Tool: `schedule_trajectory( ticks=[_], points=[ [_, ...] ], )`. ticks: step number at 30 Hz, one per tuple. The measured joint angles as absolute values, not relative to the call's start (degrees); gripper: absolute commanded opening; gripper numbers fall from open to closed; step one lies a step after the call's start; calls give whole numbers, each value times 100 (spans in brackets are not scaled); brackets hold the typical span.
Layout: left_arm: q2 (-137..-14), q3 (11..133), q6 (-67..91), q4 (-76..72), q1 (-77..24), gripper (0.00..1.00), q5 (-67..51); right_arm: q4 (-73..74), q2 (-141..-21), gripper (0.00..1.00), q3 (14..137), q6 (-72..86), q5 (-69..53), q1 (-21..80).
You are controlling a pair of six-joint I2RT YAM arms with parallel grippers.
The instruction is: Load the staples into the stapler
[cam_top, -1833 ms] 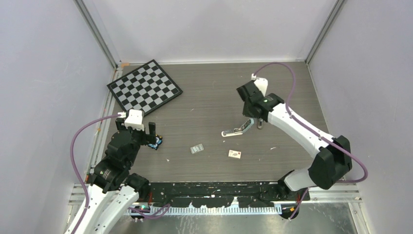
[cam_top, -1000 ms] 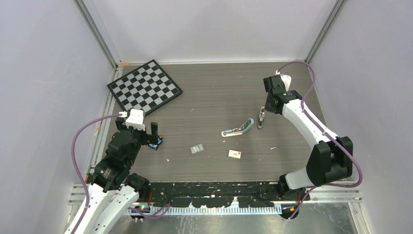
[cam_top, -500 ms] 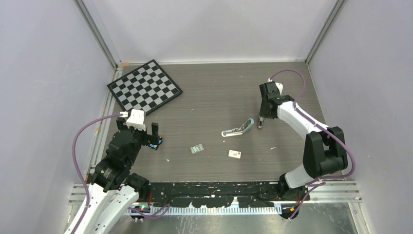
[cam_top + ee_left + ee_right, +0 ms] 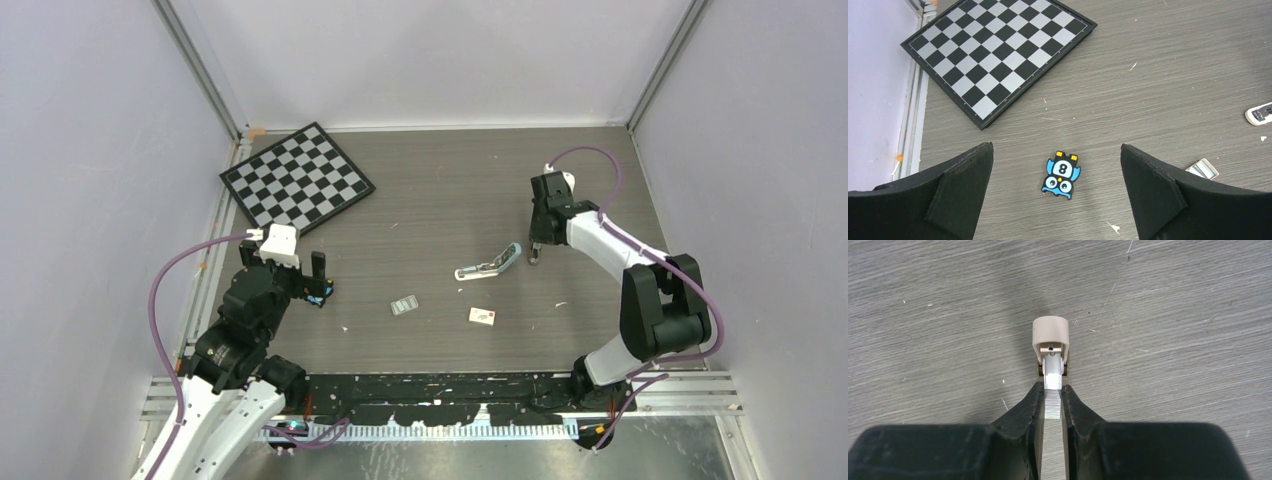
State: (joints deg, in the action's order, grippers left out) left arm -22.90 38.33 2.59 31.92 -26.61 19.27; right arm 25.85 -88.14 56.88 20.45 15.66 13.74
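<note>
The stapler (image 4: 489, 265), pale blue top and white base, lies hinged open mid-table; its end shows in the left wrist view (image 4: 1260, 113). The staples (image 4: 404, 306), a small silvery ribbed block, lie left of it, also in the left wrist view (image 4: 1204, 169). My right gripper (image 4: 536, 238) is down at a small tan rounded block (image 4: 1050, 334) right of the stapler. Its fingers (image 4: 1030, 407) are shut on a silvery ribbed strip (image 4: 1052, 402) running out of that block. My left gripper (image 4: 1058, 190) is open and empty, above a black-and-blue owl gadget (image 4: 1061, 175).
A chessboard (image 4: 297, 178) lies at the rear left, also in the left wrist view (image 4: 998, 50). A small white box with a red mark (image 4: 483, 316) lies near the stapler. The owl gadget (image 4: 320, 297) is by the left gripper. Walls enclose three sides.
</note>
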Motion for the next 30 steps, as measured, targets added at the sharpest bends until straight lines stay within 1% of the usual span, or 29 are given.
schedule_trajectory(
  ticks=[30],
  points=[
    [-2344, 3833, 257, 3192, -2661, 100, 1925, 2032, -8890, 20, 5236, 1806, 1459, 1337]
  ],
)
